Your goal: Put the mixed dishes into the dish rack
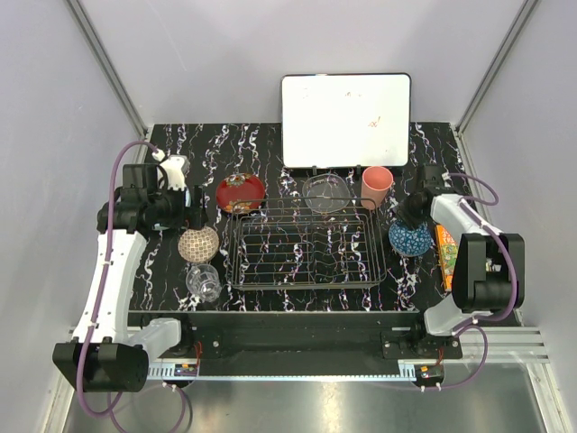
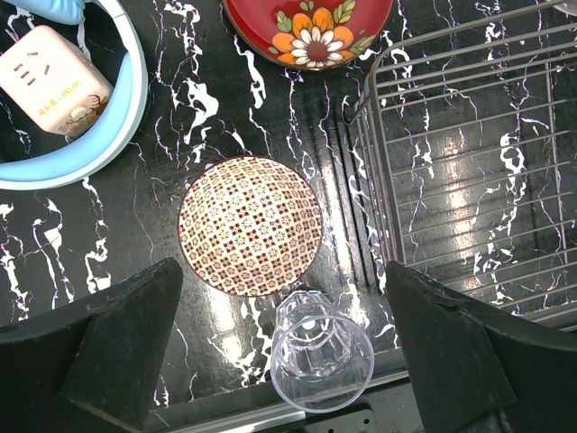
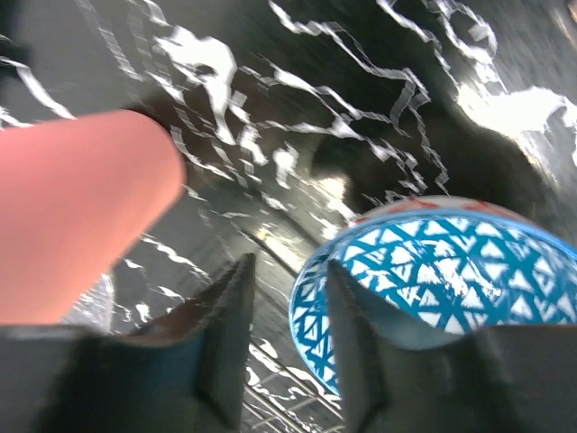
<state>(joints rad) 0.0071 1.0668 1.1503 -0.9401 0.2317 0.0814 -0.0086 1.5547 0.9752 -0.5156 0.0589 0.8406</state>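
Note:
The chrome wire dish rack point(image 1: 306, 244) stands mid-table with nothing in it; its left edge shows in the left wrist view point(image 2: 469, 153). My left gripper point(image 1: 194, 212) is wide open point(image 2: 284, 271) and hovers above the beige lattice bowl point(image 2: 250, 225) and the small clear glass point(image 2: 322, 359). The red bowl point(image 1: 241, 192), the clear glass bowl point(image 1: 325, 192) and the pink cup point(image 1: 377, 186) stand behind the rack. My right gripper point(image 1: 411, 216) is narrowly open point(image 3: 290, 311). Its jaws straddle the back rim of the blue patterned bowl point(image 3: 433, 280), one finger inside, one outside.
A white board point(image 1: 346, 120) leans at the back. A white power strip point(image 2: 54, 86) lies in a blue-rimmed holder point(image 2: 126, 117) at the left. An orange packet point(image 1: 445, 255) lies right of the blue bowl. The glass stands near the table's front edge.

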